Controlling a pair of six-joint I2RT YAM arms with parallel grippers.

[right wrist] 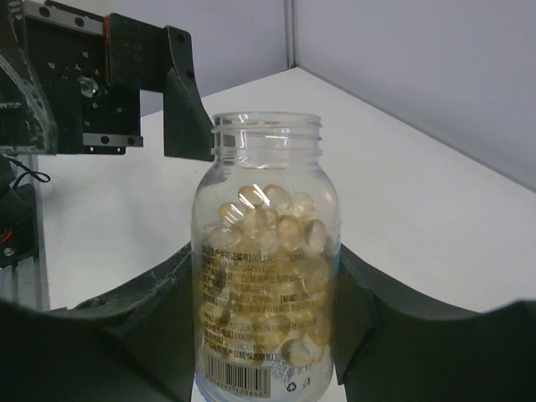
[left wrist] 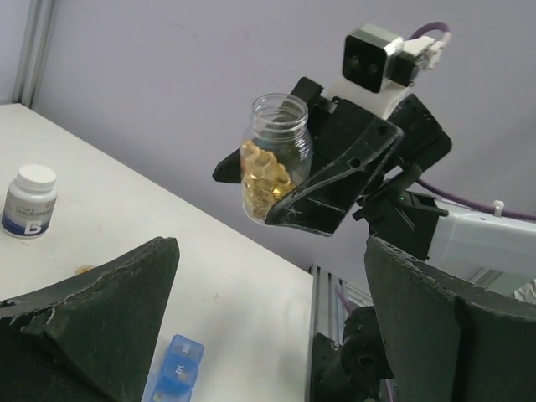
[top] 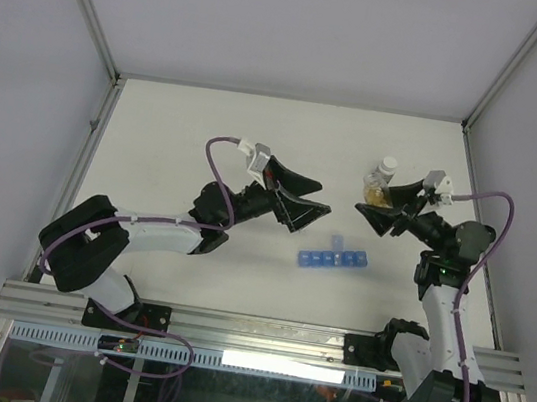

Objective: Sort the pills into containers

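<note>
A narrow translucent-blue plastic pill organizer (top: 334, 258), one straight row of small square compartments, lay flat on the white table (top: 178, 127). One lid near the middle of the row seemed to stand raised, though the overhead view was too small to be sure.

Beyond the organizer and a little to its right, the right gripper (top: 374, 201) pinched a clear, open-mouthed plastic jar (right wrist: 266, 276) by its sides, with a black finger (right wrist: 109, 335) pressed against each flank. The jar stood upright in that grip. The pills (right wrist: 272, 219), glossy amber-gold capsules, filled it well past half, stopping below the threaded neck. Whether any lay in the organizer's compartments could not be told.

Farther from the organizer than the jar, and just behind it, a small white-capped bottle (left wrist: 29, 201) with a dark band on its label stood upright on the table, apart from both grippers. A small tan speck (left wrist: 84, 270) lay on the table between that bottle and the organizer, too small to identify.

Beyond the organizer and to its left, the left gripper (top: 324, 197) hung with its jaws spread wide and nothing between them, its tips turned toward the jar. In the left wrist view its two black fingers (left wrist: 100, 310) stood well apart. One end of the organizer showed low between them and the jar higher up.
</note>
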